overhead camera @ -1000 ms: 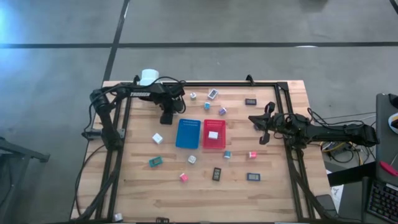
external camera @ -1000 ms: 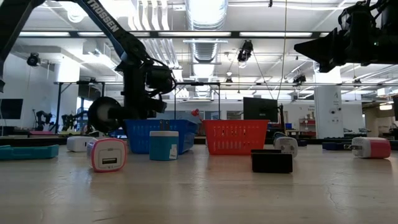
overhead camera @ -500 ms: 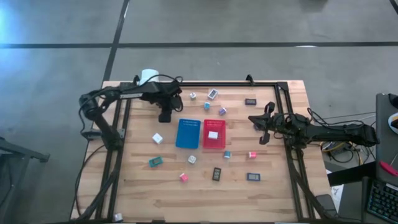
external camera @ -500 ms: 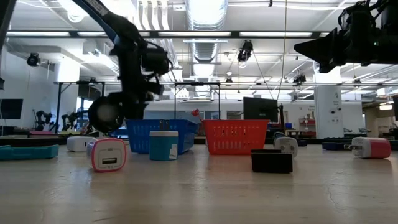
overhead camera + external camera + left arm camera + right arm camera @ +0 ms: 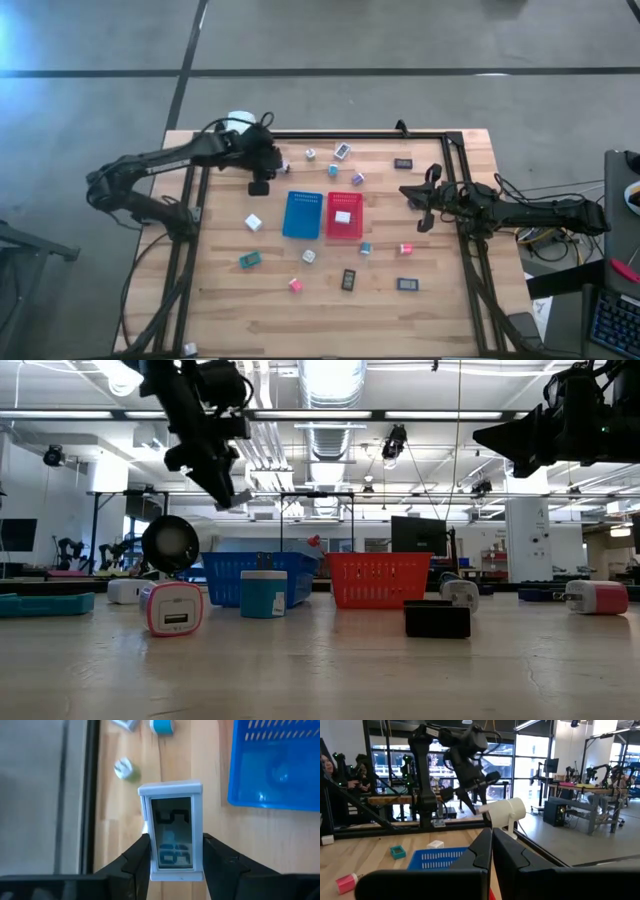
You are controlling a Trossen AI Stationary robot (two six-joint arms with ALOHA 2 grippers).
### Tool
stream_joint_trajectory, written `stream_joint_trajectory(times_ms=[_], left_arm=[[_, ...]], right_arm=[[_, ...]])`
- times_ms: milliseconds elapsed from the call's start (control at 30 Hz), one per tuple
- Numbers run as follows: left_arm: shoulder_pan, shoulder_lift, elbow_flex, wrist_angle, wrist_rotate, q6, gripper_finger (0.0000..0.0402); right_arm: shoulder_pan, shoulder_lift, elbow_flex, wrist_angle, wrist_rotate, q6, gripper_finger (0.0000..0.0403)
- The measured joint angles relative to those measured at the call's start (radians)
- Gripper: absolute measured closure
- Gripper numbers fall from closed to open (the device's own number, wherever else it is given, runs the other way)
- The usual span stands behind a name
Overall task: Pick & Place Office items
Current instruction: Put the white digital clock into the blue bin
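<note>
The left gripper (image 5: pixel 171 857) is clamped on a small clock (image 5: pixel 171 831) — next, carry it right to the blue tray (image 5: pixel 303 213).

**Trays mid-table, cylinder at the far edge**

I've got the wooden table (image 5: pixel 440 310) under a black frame (image 5: pixel 350 134). Dead centre, a blue tray (image 5: pixel 302 214) and a red tray (image 5: pixel 345 217) sit side by side, blue nearer the left edge. A white cylinder (image 5: pixel 238 122) stands at the far edge toward the left corner. Grey floor (image 5: pixel 400 40) beyond.
</note>
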Motion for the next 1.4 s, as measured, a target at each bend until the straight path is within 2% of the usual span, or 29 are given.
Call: stream_joint_trajectory(times_ms=[133,433,567,833,1033,1400], left_arm=[[-0.013,-0.069,-0.052,0.074,0.018,0.003,0.0259],[-0.015,-0.257,-0.198,0.263,0.133,-0.057,0.0259],[-0.015,-0.337,-0.256,0.319,0.138,-0.092,0.0259],[-0.015,-0.483,-0.406,0.540,0.149,-0.203,0.0259],[-0.015,-0.578,-0.492,0.626,0.156,-0.292,0.0259],[-0.015,-0.737,-0.588,0.644,0.291,-0.360,0.0259]], right_arm=[[0.000,0.000,0.000,0.001,0.000,0.004,0.0394],[0.000,0.000,0.000,0.002,0.000,0.006,0.0394],[0.000,0.000,0.000,0.002,0.000,0.006,0.0394],[0.000,0.000,0.000,0.003,0.001,0.006,0.0394],[0.000,0.000,0.000,0.003,0.000,0.006,0.0394],[0.000,0.000,0.000,0.003,0.001,0.006,0.0394]])
